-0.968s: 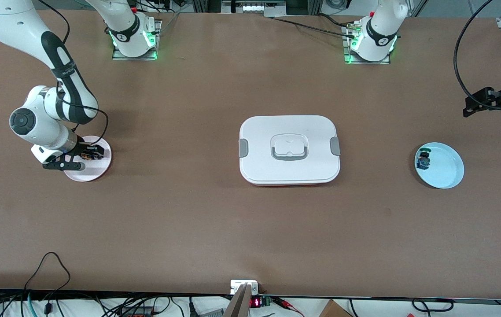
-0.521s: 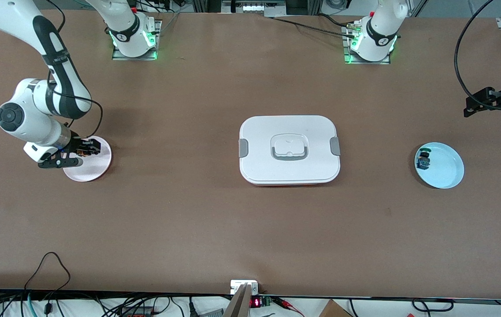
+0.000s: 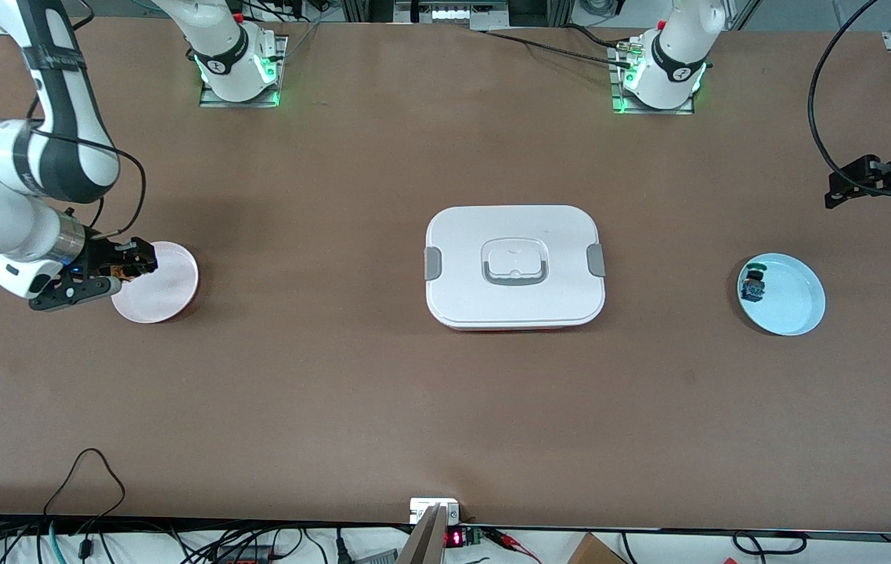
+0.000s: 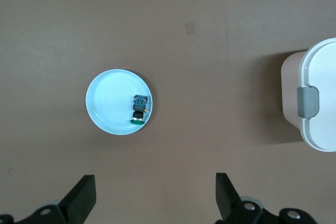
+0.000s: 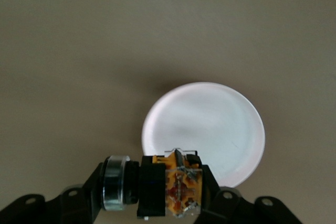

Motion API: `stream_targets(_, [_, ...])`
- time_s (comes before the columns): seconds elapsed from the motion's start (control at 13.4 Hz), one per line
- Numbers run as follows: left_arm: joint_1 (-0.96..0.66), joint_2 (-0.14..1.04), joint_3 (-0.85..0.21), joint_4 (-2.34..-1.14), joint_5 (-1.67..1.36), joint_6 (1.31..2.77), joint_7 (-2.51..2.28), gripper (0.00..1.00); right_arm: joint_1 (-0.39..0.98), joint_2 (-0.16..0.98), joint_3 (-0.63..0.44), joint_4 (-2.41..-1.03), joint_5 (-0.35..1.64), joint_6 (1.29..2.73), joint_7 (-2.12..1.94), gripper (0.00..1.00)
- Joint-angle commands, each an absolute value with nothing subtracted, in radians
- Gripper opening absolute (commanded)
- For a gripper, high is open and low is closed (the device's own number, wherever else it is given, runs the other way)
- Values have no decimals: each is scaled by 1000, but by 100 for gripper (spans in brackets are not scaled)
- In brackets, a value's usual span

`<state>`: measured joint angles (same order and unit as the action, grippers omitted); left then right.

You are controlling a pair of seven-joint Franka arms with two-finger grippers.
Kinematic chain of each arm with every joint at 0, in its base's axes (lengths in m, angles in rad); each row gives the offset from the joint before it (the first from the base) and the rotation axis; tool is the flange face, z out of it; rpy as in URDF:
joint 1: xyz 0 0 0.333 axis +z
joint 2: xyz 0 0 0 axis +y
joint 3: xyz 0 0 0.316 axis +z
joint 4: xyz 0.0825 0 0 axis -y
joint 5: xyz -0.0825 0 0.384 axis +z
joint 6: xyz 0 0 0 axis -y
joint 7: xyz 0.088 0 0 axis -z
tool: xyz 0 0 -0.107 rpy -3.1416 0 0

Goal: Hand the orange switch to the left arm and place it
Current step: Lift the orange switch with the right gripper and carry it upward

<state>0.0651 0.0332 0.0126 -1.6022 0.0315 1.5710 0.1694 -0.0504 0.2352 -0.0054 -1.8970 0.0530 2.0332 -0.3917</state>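
Note:
My right gripper [image 3: 132, 265] is shut on the orange switch [image 5: 170, 190] and holds it in the air over the pink plate [image 3: 160, 282] at the right arm's end of the table. In the right wrist view the switch lies sideways between the fingers, its black collar and yellowish-brown body showing, above the plate [image 5: 210, 129]. The white box [image 3: 514, 266] sits at the table's middle. My left gripper [image 4: 156, 198] is open and empty, high over the left arm's end of the table, and waits.
A light blue plate [image 3: 786, 296] at the left arm's end holds the green-capped switch [image 3: 754, 283]; both also show in the left wrist view, the plate [image 4: 113, 103] and the switch [image 4: 139, 109]. The box's end with a grey latch [image 4: 308, 102] shows there too.
My right gripper has risen from the pink plate with the orange switch in it and drawn toward the table's end. The left arm has not moved.

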Motion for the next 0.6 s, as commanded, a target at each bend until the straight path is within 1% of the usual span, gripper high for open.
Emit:
stream_targets(0.0, [69,40,12,-1585,23,1562,175,100,-58,229,78,-1751,94,1909,-439,1])
stream_targets(0.15, [69,40,12,-1583,23,1562,175,100,-58,201,136,-1697,95,1893,-458,1])
stream_targets(0.37, [69,40,12,-1583,23,1562,175,100,-52,169,230,-1654,112,1894,-587,1])
stream_targets(0.45, [68,40,12,-1583,26,1562,175,100,-51,158,242,-1648,167,1894,-629,1])
stream_targets(0.52, [67,40,12,-1583,26,1562,176,100,-49,143,251,-1647,274,1894,-678,1])
